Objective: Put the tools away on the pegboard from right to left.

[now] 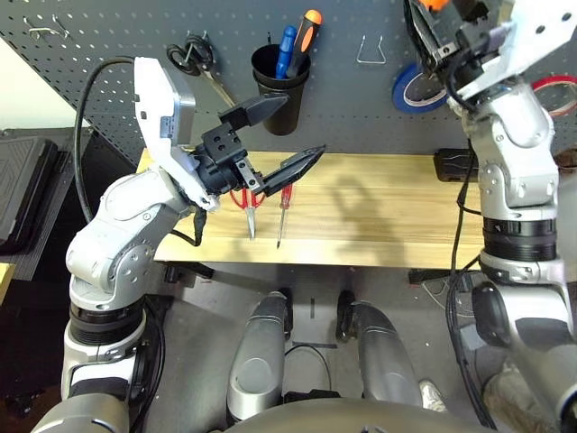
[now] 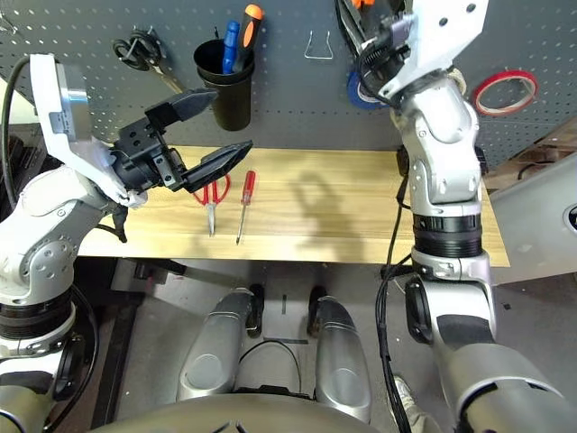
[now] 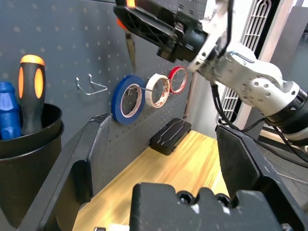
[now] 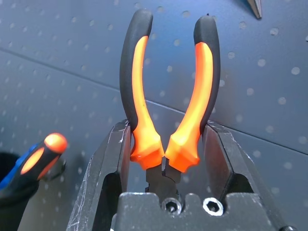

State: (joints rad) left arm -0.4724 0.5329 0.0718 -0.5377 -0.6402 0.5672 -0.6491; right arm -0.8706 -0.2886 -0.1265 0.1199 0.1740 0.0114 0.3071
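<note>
My right gripper (image 4: 168, 149) is raised in front of the dark grey pegboard (image 1: 352, 90) and is shut on the orange-and-black-handled pliers (image 4: 171, 96), gripping them low on the handles. In the left wrist view the pliers' nose (image 3: 131, 50) points down close to the board. The white tape roll (image 3: 158, 90) hangs on the board between a blue roll (image 3: 127, 100) and a red roll (image 3: 177, 80). The red-handled scissors (image 1: 245, 203) and the slim red-handled screwdriver (image 1: 283, 212) lie side by side on the wooden table (image 1: 379, 216). My left gripper (image 1: 302, 128) hovers open above them, holding nothing.
A black cup (image 1: 279, 86) on the board holds a blue and an orange-and-black screwdriver. Black-handled scissors (image 1: 194, 56) hang to its left, and a bare metal hook (image 1: 370, 50) sits to its right. A flat black box (image 1: 455, 164) lies at the table's back right.
</note>
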